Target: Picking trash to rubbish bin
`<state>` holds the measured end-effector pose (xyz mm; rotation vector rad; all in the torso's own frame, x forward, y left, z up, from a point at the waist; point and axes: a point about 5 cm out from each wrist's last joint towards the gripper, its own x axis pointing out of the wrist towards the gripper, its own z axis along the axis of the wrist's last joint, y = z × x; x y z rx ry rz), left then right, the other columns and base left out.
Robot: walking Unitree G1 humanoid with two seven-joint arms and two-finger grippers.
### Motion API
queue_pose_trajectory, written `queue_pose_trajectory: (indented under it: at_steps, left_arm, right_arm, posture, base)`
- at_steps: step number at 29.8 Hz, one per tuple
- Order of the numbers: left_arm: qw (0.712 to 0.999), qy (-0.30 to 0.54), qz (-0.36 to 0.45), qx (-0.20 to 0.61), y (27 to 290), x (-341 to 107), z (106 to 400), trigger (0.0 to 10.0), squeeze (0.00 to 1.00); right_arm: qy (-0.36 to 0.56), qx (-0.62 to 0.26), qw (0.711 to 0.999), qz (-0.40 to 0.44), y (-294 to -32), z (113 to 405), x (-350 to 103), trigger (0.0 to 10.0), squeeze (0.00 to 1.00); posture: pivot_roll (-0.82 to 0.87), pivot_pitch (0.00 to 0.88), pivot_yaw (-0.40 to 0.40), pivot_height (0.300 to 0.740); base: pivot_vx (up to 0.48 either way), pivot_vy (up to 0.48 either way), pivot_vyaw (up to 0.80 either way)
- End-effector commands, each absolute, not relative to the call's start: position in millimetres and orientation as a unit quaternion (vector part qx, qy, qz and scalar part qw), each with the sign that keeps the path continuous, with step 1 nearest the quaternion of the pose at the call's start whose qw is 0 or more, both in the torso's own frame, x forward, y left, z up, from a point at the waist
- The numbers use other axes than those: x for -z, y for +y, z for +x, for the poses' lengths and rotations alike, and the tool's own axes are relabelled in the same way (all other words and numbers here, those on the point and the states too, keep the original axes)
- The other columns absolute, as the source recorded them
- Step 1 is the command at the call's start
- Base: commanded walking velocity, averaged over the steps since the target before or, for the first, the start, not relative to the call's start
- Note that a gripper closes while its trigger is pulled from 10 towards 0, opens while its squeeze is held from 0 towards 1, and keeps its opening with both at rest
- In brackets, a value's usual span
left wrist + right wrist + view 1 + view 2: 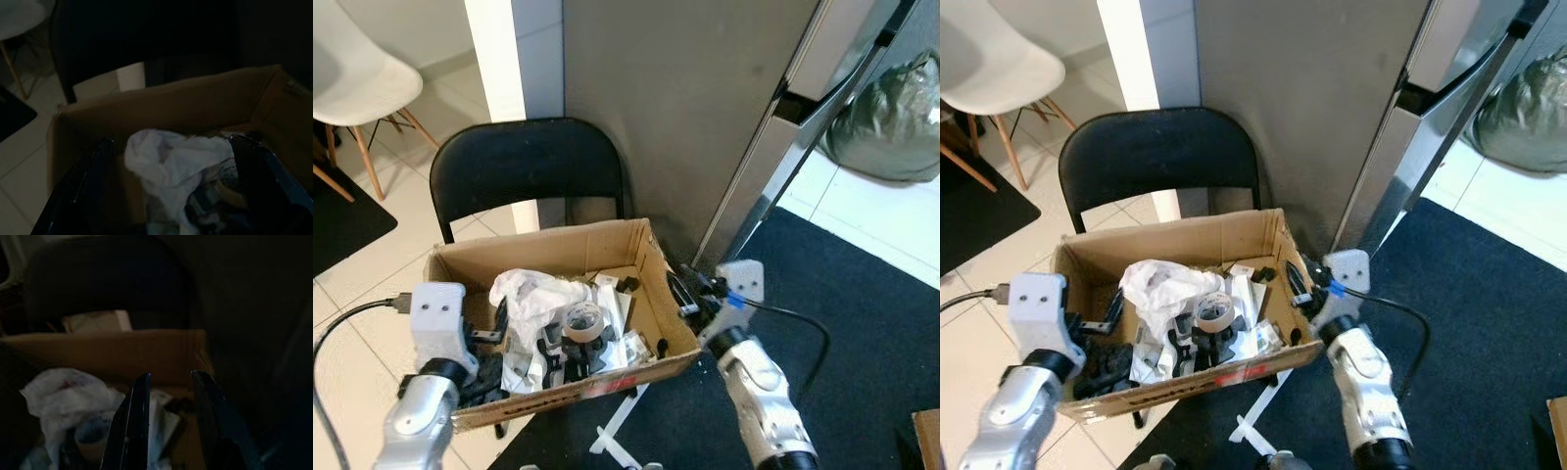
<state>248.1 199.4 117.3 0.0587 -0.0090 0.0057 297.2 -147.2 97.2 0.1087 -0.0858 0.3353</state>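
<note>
A cardboard box [548,245] sits on a black folding chair [524,162] and holds trash: a crumpled white plastic bag [538,289], a roll of tape [584,319] and several black and white scraps. My left gripper [171,186] is at the box's left side with its fingers spread wide, open, the white bag [171,156] lying ahead of them. My right gripper [680,289] hovers over the box's right wall. Its fingers [139,416] stand a small gap apart, open, with nothing between them.
A grey panel [685,117] rises right behind the chair. A white chair [352,78] stands at the far left on pale tiles. A dark rug [862,323] covers the floor on the right, with a full dark bag [891,122] beyond it. White strips [617,431] lie under the box.
</note>
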Motion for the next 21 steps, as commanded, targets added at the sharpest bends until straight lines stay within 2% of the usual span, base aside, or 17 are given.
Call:
queue_pose_trajectory:
  at_steps: [1,7,13,21]
  left_arm:
    - [0.999,0.015,0.046,-0.017,199,-108,249,10.0,0.0]
    - [0.997,0.033,0.052,-0.052,207,-104,248,10.0,0.0]
    - [0.997,0.03,0.067,-0.032,193,-104,249,10.0,0.0]
    - [0.997,0.024,0.061,-0.037,191,-105,250,10.0,0.0]
  right_arm:
    - [-0.018,-0.156,0.986,0.054,-150,292,-85,10.0,0.0]
    - [-0.022,-0.16,0.986,0.047,-149,285,-86,10.0,0.0]
    - [-0.014,-0.146,0.988,0.046,-152,283,-85,10.0,0.0]
    - [-0.011,-0.145,0.988,0.047,-152,282,-84,10.0,0.0]
  posture:
    - [0.05,0.124,-0.054,0.74]
    - [0.05,0.129,-0.054,0.74]
    - [0.04,0.134,-0.049,0.74]
    - [0.05,0.137,-0.052,0.74]
  base:
    - [0.0,0.0,0.0]
    - [0.0,0.0,0.0]
    - [0.0,0.0,0.0]
    - [0.0,0.0,0.0]
